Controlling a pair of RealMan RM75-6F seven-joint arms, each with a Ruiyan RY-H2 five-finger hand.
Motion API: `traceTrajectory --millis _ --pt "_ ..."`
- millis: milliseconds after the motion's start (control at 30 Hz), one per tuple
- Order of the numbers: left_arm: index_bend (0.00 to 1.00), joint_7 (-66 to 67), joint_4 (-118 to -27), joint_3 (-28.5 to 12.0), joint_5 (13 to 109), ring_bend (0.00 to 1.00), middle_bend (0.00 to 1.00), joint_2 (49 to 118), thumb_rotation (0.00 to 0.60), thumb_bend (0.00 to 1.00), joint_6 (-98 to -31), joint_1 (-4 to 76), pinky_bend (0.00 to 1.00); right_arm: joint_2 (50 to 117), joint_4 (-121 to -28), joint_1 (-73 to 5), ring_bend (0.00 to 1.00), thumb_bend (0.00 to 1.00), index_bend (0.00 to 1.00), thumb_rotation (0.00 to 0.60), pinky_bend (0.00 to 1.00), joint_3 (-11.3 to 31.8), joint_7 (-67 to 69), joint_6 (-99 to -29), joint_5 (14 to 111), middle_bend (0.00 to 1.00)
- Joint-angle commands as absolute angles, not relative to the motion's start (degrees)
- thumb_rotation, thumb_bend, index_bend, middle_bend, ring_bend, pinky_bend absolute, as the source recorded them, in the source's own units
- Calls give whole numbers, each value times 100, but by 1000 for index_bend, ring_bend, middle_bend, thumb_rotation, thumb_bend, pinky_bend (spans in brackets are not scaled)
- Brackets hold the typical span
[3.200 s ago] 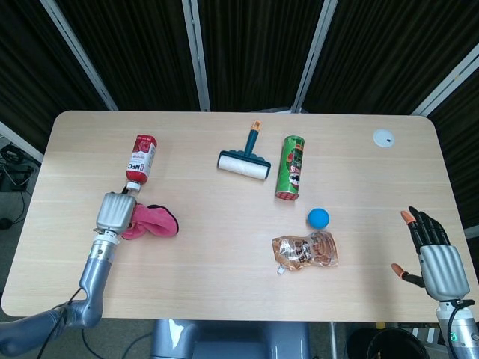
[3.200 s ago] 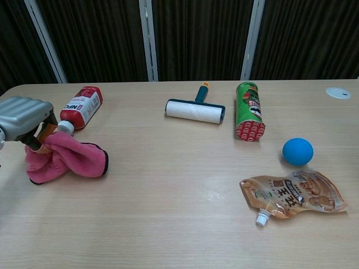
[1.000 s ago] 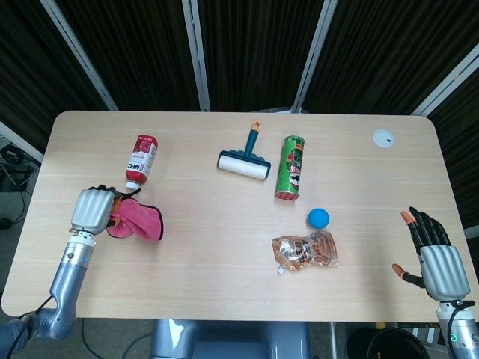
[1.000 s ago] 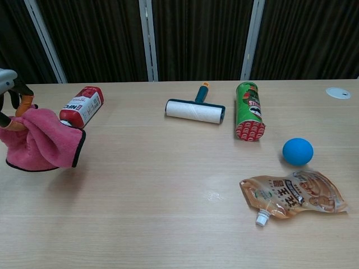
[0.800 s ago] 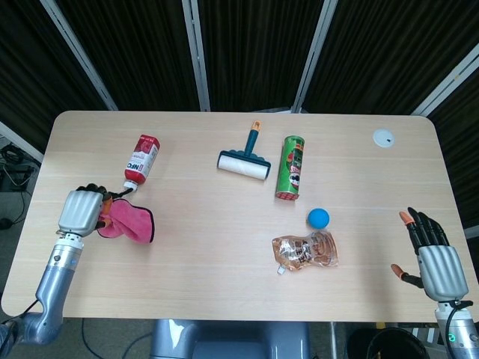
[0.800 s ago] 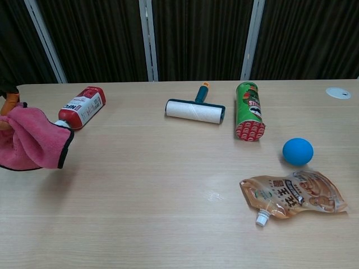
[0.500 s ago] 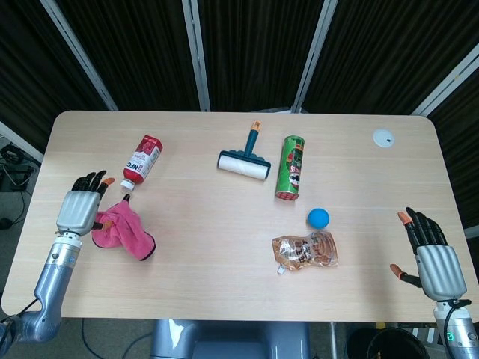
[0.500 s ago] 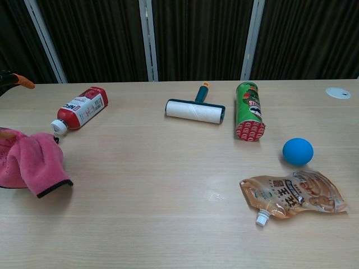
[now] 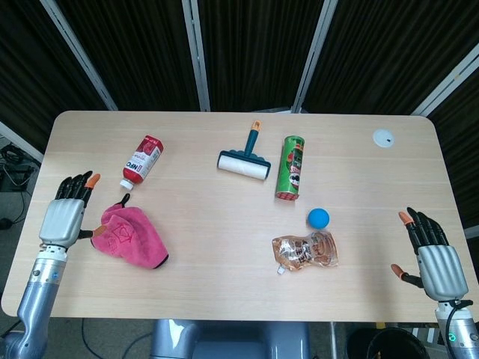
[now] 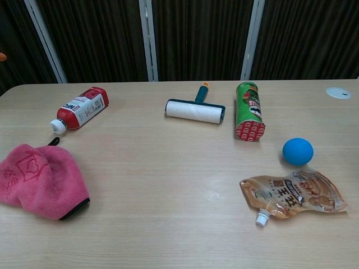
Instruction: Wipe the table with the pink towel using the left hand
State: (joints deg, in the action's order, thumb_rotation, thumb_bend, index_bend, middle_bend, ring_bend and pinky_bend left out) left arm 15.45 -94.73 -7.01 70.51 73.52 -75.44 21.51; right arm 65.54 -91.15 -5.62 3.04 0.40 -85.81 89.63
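Red bottle point(image 10: 82, 107) marked "NFC", near crumpled pink towel point(image 9: 129, 236); left hand point(image 9: 62, 218) beside towel, right hand point(image 9: 435, 259) both spread, empty.

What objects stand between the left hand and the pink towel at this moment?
Nothing visible does. The left hand is open right beside the pink towel, at its left edge, with only bare table there. The nearest other thing, the red bottle, lies farther back, off that path.

— Left hand point(image 9: 61, 217)?
— Fingers spread and pointing up, palm down, holding nothing; forearm runs off the bottom edge.
— Right hand point(image 9: 434, 258)?
— Raised at the near right edge; fingers splayed, empty.
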Motion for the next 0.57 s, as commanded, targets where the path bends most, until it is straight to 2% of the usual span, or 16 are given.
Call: traceTrajectory --millis 33,100,200,400,567 --pt "17 1409 -9631 -264 7809 0 0 6918 600 0 -8321 1579 0 6551 -9106 -566 0 92 0 600 99 287 -23 -8596 9014 0" --pt "5 1528 -9591 112 8250 0 0 6702 600 0 -8742 1216 0 6573 -9067 -565 0 92 0 600 99 268 -188 -8654 9114 0" --pt "0 1429 -9484 311 8513 0 0 6626 600 0 -8988 961 0 6599 -9054 -564 0 92 0 600 99 245 -343 -8691 9195 0" --pt "0 1216 -9278 507 8782 0 0 6571 600 0 -9196 671 0 6626 -9037 -542 0 90 0 600 99 227 -459 -8757 9256 0" --pt "0 960 -9222 496 8894 0 0 6536 600 0 -9281 550 0 6608 -9047 -511 0 90 0 600 99 233 -413 -8784 9210 0"
